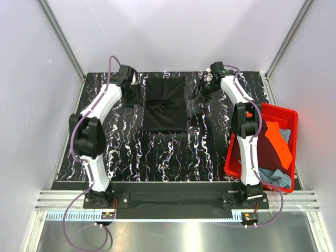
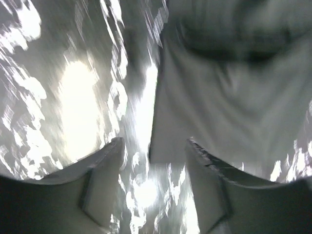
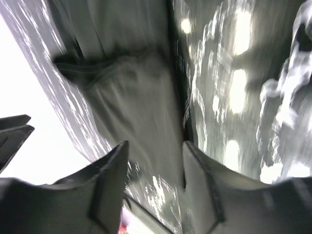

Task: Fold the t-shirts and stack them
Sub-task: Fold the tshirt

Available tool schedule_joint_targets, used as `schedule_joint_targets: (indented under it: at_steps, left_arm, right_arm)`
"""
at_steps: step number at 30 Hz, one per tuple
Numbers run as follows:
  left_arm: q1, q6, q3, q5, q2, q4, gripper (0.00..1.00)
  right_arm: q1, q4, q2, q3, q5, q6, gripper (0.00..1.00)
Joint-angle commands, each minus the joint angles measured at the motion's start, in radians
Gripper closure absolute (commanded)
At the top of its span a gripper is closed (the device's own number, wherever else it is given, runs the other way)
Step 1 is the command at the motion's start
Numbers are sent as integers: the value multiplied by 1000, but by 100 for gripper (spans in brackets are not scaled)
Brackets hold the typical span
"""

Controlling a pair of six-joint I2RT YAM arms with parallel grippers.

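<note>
Roughly quarter done, by judgement: black t-shirt (image 1: 165, 104) lies folded into rectangle at 12 o'clock on tabletop (image 1: 157, 157); may want one more fold. Left to do: orange t-shirt (image 1: 278, 144), maroon t-shirt (image 1: 266, 153), grey-blue t-shirt (image 1: 275, 176), all crumpled in red bin (image 1: 291, 116) at 4 o'clock; no stack yet. Left end effector (image 2: 153, 146) at shirt's 9 o'clock, fingers apart, nothing between. Right end effector (image 3: 156, 146) at shirt's 2 o'clock, likewise spread, empty. Both wrist views blurred, cloth edges vague. Right arm covers part of bin; more shirts beneath, cannot tell.
</note>
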Motion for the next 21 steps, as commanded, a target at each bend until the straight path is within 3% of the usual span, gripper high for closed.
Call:
schedule_joint_targets:
  at_steps: [1, 3, 4, 5, 13, 21]
  left_arm:
    - [-26, 49, -206, 182, -122, 146, 47]
    - [-63, 35, -292, 207, -141, 204, 54]
    - [-89, 32, -309, 216, -138, 221, 55]
    - [-98, 26, -331, 225, -133, 259, 55]
    - [-124, -39, -303, 71, 35, 237, 57]
    - [-135, -89, -389, 5, 74, 223, 53]
  right_arm:
    - [79, -2, -210, -221, 25, -107, 50]
    - [136, 41, -245, -286, 28, -116, 61]
    - [154, 53, -248, -326, 29, -116, 71]
    - [188, 57, -248, -339, 40, -112, 72]
    - [282, 28, -207, -365, 202, -161, 68]
    - [294, 83, -210, -504, 371, -227, 63]
